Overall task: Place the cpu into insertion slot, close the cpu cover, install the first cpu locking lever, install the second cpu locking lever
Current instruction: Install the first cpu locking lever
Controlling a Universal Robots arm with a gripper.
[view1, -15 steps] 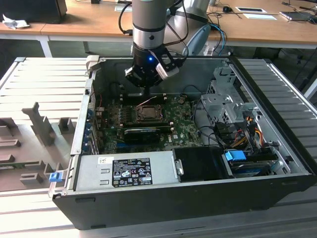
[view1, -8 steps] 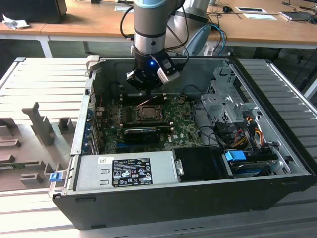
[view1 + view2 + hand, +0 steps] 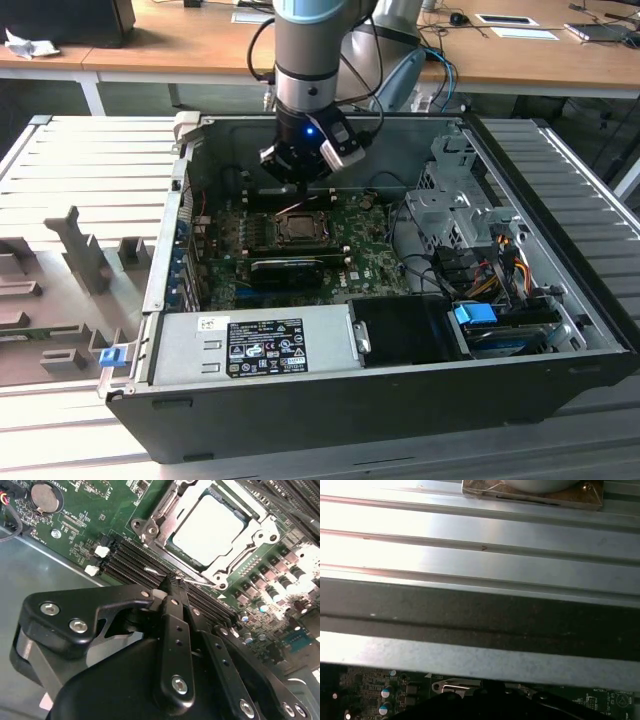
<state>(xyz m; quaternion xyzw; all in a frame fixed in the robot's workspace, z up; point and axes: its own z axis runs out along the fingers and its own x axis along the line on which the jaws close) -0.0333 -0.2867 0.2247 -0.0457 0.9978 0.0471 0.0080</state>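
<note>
Dull silver-grey metal marks the cpu point(image 3: 209, 529), lying flat inside the insertion slot point(image 3: 172, 542) on the green motherboard point(image 3: 100, 510); in the exterior view the same chip point(image 3: 297, 227) sits near the middle of the board, within the open computer case point(image 3: 400, 400). The cpu cover point(image 3: 250, 537), a thin silver frame, lies down around the chip, its cut-out exposing the metal top. A thin locking lever point(image 3: 165, 575) runs along the socket edge nearest the gripper, beside the long black memory slots point(image 3: 127, 560). The gripper point(image 3: 172, 582) hangs just beside the socket, its black fingers point(image 3: 175, 630) drawn together with their tips at that wire lever; whether they actually pinch it cannot be told. In the exterior view the gripper point(image 3: 303, 183) stands over the far edge of the socket, below the grey arm point(image 3: 315, 50). A black graphics card point(image 3: 290, 268) lies on the near side of the socket, and a grey power supply point(image 3: 250, 345) fills the case's front. The case rests on a ribbed metal table point(image 3: 80, 160).
</note>
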